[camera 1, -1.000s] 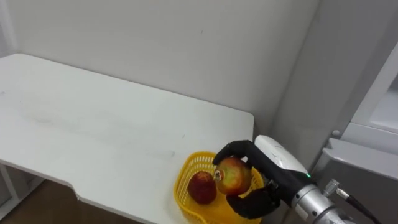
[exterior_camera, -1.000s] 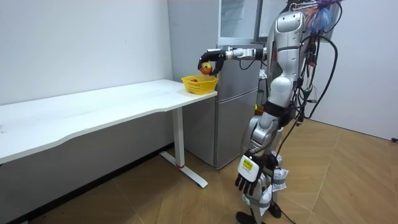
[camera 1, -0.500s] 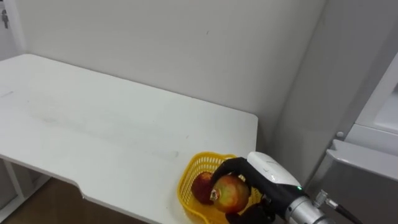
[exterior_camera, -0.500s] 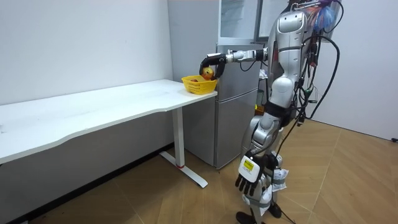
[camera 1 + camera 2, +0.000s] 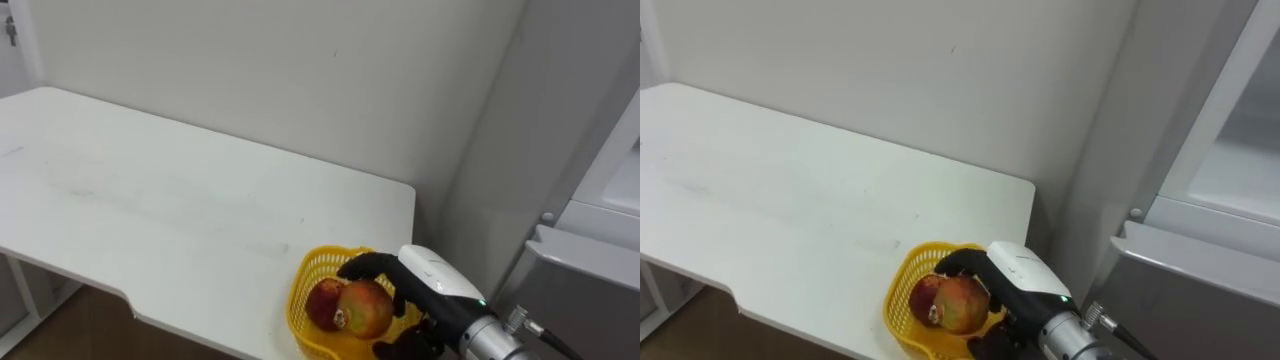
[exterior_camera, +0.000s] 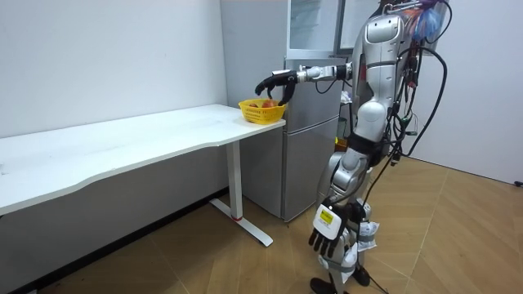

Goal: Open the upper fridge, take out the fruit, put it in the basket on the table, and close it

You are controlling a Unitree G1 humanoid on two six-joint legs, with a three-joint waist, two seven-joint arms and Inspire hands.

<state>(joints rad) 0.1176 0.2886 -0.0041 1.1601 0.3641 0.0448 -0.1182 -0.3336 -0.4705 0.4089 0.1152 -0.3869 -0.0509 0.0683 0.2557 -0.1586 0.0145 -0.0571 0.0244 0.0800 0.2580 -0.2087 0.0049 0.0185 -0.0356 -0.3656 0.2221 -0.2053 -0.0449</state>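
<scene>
Right robot hand (image 5: 420, 285) wide over basket (image 5: 298, 295), fruit (image 5: 365, 308) free inside; fingers (image 5: 362, 266) v. close, lifting may knock it out. Left robot hand (image 6: 325, 233) relaxed.

On the white desk (image 5: 150, 200), at its near right corner, sits a yellow plastic mesh basket (image 5: 305, 280) w/ 2 fruits side by side: a dark red round fruit (image 5: 322, 303) on the left & a larger red-yellow round fruit (image 5: 366, 308) touching it. From lower right the right robot hand (image 5: 435, 282), black fingers & white back, arches loosely over the larger one, thumb below; contact unclear. A grey fridge (image 5: 580, 270) stands just right of the desk.
</scene>
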